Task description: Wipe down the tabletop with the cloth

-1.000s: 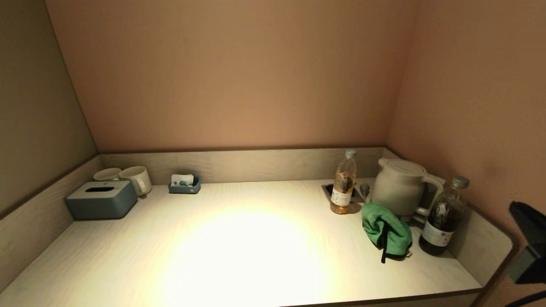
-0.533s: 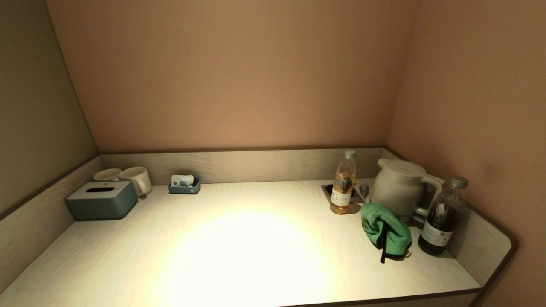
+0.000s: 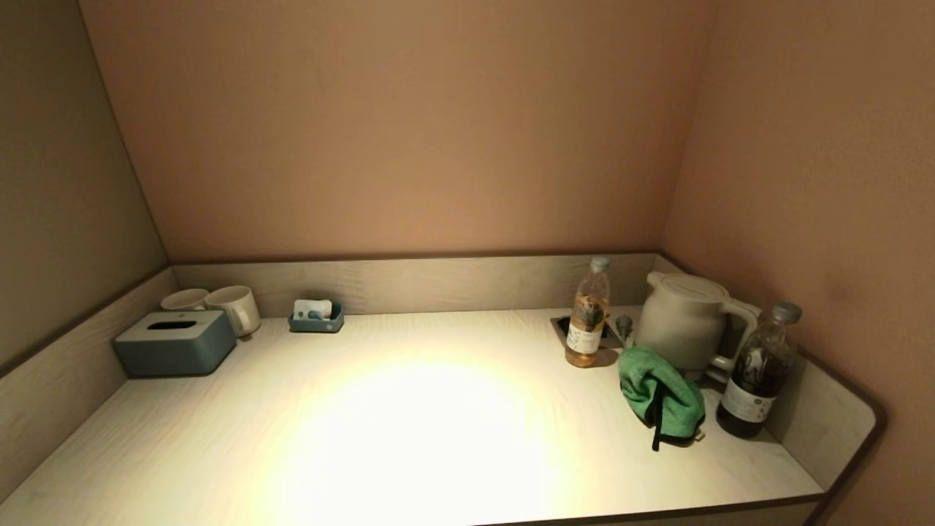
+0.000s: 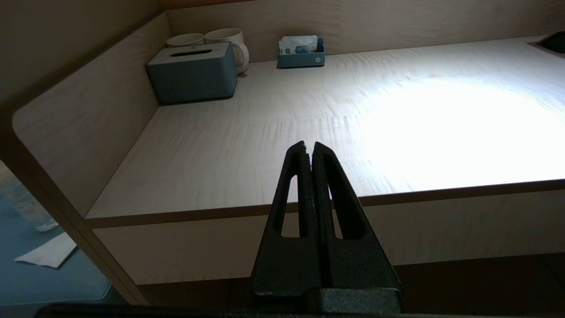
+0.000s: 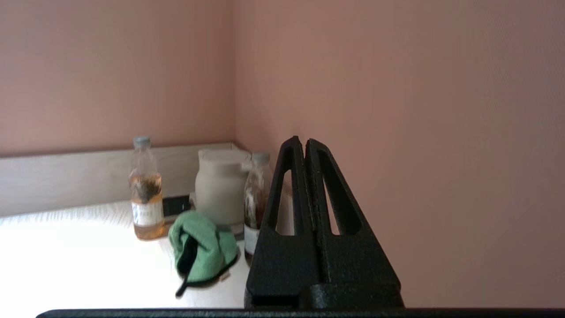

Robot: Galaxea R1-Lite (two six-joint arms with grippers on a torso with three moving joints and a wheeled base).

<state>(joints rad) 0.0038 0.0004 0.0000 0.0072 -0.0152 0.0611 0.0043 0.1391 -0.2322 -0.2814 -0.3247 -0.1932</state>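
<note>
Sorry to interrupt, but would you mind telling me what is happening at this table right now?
Nothing is being handled now. The green cloth lies bunched on the tabletop, between the clear bottle and the dark bottle, in front of the white kettle. The right gripper is shut and held off the table's right end. The left gripper is shut at the front edge, parked. The wiping looks finished.

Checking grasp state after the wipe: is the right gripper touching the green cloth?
Apart. The right wrist view shows the right gripper shut and empty, raised away from the green cloth, which lies bunched on the tabletop.
</note>
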